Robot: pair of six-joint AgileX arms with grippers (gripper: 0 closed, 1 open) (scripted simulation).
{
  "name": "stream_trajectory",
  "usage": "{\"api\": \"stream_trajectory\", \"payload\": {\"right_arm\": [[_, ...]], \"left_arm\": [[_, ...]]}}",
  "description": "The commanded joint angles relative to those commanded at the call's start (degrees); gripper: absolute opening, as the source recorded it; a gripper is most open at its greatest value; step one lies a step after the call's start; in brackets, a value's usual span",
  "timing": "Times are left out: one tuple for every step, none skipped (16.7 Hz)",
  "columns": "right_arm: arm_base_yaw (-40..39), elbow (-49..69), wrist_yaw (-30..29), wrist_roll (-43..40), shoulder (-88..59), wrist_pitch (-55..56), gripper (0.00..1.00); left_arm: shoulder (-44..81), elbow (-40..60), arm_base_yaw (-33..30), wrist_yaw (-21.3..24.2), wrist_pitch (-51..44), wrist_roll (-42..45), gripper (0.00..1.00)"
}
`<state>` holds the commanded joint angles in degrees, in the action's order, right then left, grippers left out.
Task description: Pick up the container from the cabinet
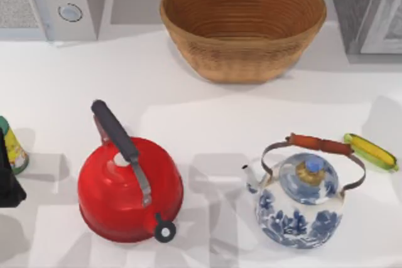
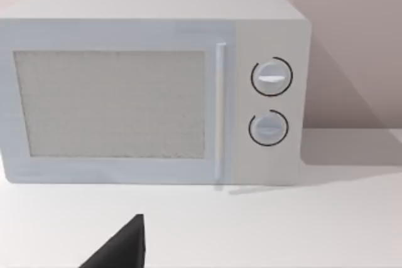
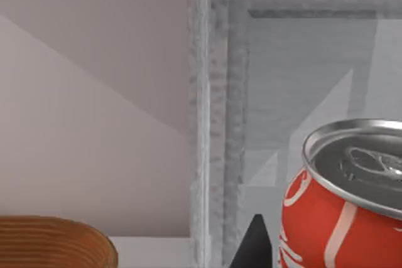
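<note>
The right tool (image 3: 254,246) shows as a dark tip in the right wrist view, right beside a red can (image 3: 342,202) with white swirls and a silver top. No words on the can can be read. The can stands inside the grey cabinet (image 3: 213,123), just past its frame. Whether this tool is wide or narrow cannot be told.

The left tool (image 1: 9,183) sits at the left edge of the bench (image 1: 207,111) in the top view, a dark shape next to a small green and yellow tin (image 1: 11,145). Its wrist camera looks at a white microwave (image 2: 151,86) with two round knobs. Whether it is wide or narrow cannot be told either.

On the bench stand a red kettle (image 1: 129,189) with a black handle, a blue and white teapot (image 1: 300,208), and a brown basket (image 1: 244,26) behind them. A yellow and green thing (image 1: 370,150) lies near the teapot.
</note>
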<state>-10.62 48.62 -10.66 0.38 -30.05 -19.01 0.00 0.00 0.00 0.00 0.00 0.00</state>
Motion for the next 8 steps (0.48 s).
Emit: {"api": "stream_trajectory", "payload": {"right_arm": [[1.2, -5.3, 1.1, 0.0, 3.2, 2.0, 0.00], [2.4, -10.6, 2.2, -0.1, 6.3, 3.9, 0.00], [3.5, -15.7, 3.3, -0.1, 9.3, 5.8, 0.00], [4.6, -20.6, 4.3, -0.2, 12.3, 7.7, 0.00], [5.6, -25.3, 5.3, -0.2, 15.2, 9.5, 0.00], [6.6, -29.6, 6.3, -0.2, 17.9, 11.2, 0.00], [7.5, -33.7, 7.2, -0.3, 20.4, 12.8, 0.00], [8.2, -37.3, 8.0, -0.3, 22.7, 14.3, 0.00]], "left_arm": [[0.0, 0.0, 0.0, 0.0, 0.0, 0.0, 1.00], [0.0, 0.0, 0.0, 0.0, 0.0, 0.0, 1.00], [0.0, 0.0, 0.0, 0.0, 0.0, 0.0, 1.00], [0.0, 0.0, 0.0, 0.0, 0.0, 0.0, 1.00], [0.0, 0.0, 0.0, 0.0, 0.0, 0.0, 1.00], [0.0, 0.0, 0.0, 0.0, 0.0, 0.0, 1.00], [0.0, 0.0, 0.0, 0.0, 0.0, 0.0, 1.00], [0.0, 0.0, 0.0, 0.0, 0.0, 0.0, 1.00]]}}
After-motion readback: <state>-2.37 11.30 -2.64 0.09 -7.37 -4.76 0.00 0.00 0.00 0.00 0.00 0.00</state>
